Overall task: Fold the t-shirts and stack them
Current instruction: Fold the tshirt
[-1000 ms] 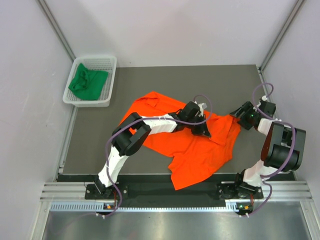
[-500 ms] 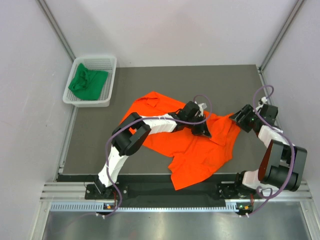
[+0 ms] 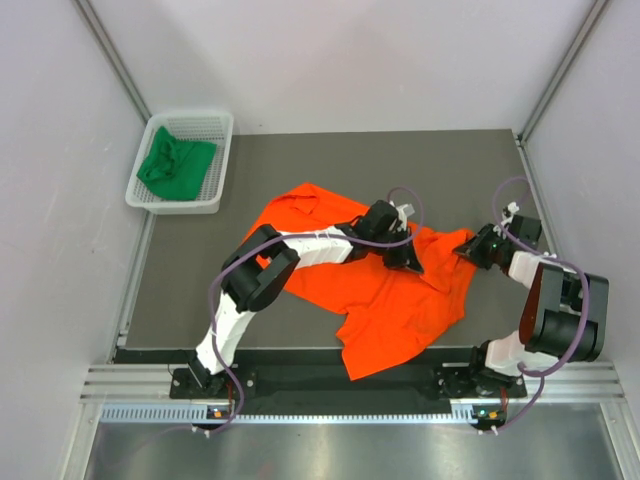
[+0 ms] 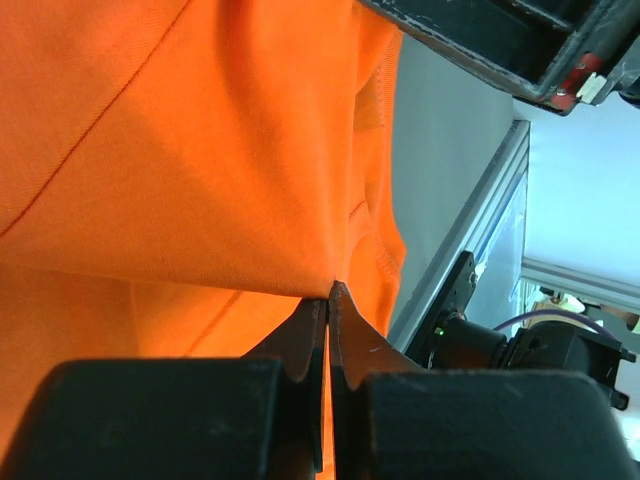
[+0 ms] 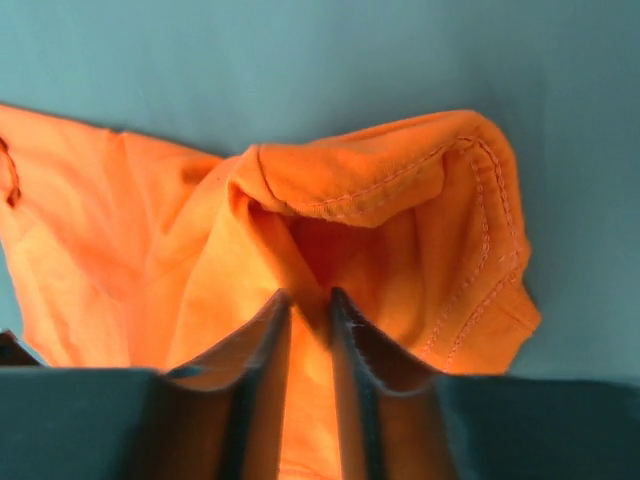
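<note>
The orange t-shirt (image 3: 385, 300) lies crumpled across the middle of the table, spread toward the right. My left gripper (image 3: 408, 262) is down on its upper middle, shut on a pinch of the orange cloth (image 4: 250, 190). My right gripper (image 3: 470, 250) is at the shirt's right sleeve, its fingers closed on a fold of the sleeve cloth (image 5: 400, 190). The dark green t-shirt (image 3: 176, 165) sits bunched in the white basket (image 3: 222, 150) at the back left.
The basket stands at the table's back left corner. Grey table surface (image 3: 440, 170) shows behind the shirt and on the left (image 3: 190, 280). Light walls close in on both sides, and a metal rail (image 3: 340, 385) runs along the near edge.
My right gripper has moved left onto the sleeve and closed on it. The left gripper has stayed shut on the shirt in the same place.
</note>
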Controlling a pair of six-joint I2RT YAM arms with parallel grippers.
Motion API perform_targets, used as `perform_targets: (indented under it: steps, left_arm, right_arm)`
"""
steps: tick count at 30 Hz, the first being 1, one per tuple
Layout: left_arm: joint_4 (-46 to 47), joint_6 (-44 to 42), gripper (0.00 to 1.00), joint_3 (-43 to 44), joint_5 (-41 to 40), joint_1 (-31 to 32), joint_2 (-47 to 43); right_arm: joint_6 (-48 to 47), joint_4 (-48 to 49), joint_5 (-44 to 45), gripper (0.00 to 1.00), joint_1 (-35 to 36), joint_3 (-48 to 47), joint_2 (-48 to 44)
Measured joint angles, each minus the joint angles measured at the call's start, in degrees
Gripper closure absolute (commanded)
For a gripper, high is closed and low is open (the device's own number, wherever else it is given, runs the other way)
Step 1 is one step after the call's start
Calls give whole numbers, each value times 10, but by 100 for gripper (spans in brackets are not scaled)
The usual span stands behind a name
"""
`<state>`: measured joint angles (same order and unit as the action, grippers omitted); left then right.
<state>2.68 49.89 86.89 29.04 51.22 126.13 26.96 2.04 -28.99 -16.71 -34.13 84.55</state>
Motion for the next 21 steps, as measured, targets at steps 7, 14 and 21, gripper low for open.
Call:
perform_targets:
  steps: [7,14,21]
  left_arm:
    - [-1,0,100,0,7,-9,-5]
    - [-1,7,100,-14,20,-17,-12]
    - [-1,10,100,-33,32,-25,-17]
  right_arm:
    - [-2,-61,19,100,1,0,-50]
    - [-3,-130,40,100,1,0,-123]
    - [6,-147,55,100,1,38,-135]
